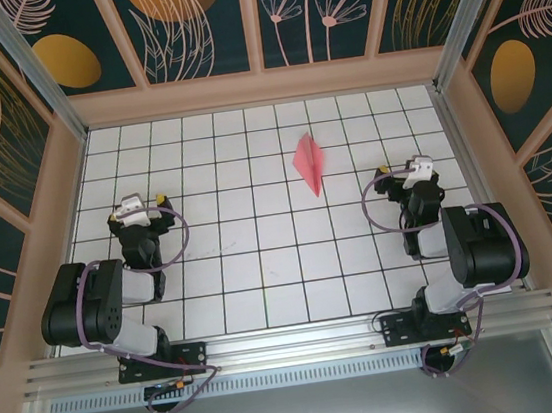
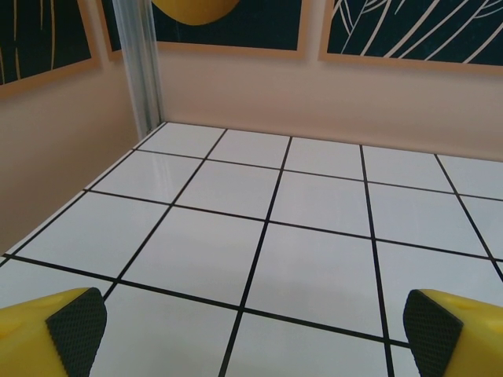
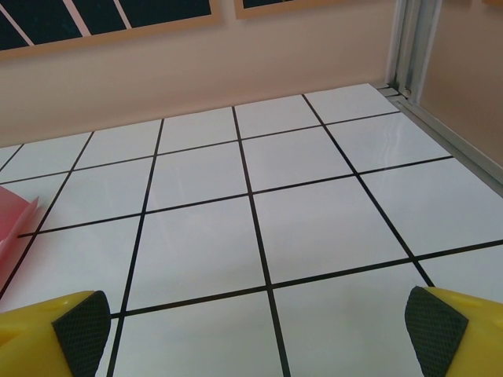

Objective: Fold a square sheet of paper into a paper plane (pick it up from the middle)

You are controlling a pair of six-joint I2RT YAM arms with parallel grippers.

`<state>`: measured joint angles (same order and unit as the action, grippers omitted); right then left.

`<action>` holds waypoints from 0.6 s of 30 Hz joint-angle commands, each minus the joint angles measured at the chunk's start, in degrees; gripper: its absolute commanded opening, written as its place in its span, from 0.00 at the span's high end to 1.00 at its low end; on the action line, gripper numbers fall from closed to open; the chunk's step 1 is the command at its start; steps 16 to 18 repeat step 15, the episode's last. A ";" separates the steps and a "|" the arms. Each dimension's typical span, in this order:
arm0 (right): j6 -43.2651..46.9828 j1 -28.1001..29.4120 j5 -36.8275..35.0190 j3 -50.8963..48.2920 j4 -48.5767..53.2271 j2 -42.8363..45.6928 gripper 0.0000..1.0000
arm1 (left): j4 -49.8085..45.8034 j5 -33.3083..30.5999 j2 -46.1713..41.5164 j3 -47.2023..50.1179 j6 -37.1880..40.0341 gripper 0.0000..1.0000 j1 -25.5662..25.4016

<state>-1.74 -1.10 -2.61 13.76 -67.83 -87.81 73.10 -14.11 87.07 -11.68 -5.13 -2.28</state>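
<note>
Centrally, toward the far side of the white gridded desk (image 1: 244,271), the pink-red paper plane (image 1: 308,162) is lying folded, while the left tool (image 1: 145,202) and the right tool (image 1: 405,170) are hovering wide open and empty, well apart on either side of it.

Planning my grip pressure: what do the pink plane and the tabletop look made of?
The paper plane: thin matte pink-red paper, judging by its sharp creases. The table: smooth white surface with black grid lines, perhaps laminate or tile; it shows a soft sheen.
</note>
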 commanded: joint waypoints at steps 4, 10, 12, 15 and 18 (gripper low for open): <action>0.86 -0.48 1.48 -0.36 -3.51 -0.52 0.01 | 2.35 -0.38 0.29 -0.83 0.06 0.02 0.35; 0.84 -0.47 1.48 -0.36 -3.53 -0.51 0.01 | 1.37 -0.30 0.65 -1.54 0.02 0.01 0.35; 0.82 -0.45 1.52 -0.38 -3.59 -0.51 0.01 | 1.43 -0.18 0.54 -1.41 0.02 0.02 0.40; 2.53 -0.48 6.78 -1.07 -4.57 -0.32 0.01 | 1.91 -0.22 0.35 -1.20 0.03 0.01 0.39; 2.53 -0.48 6.78 -1.07 -4.57 -0.32 0.01 | 1.91 -0.22 0.35 -1.20 0.03 0.01 0.39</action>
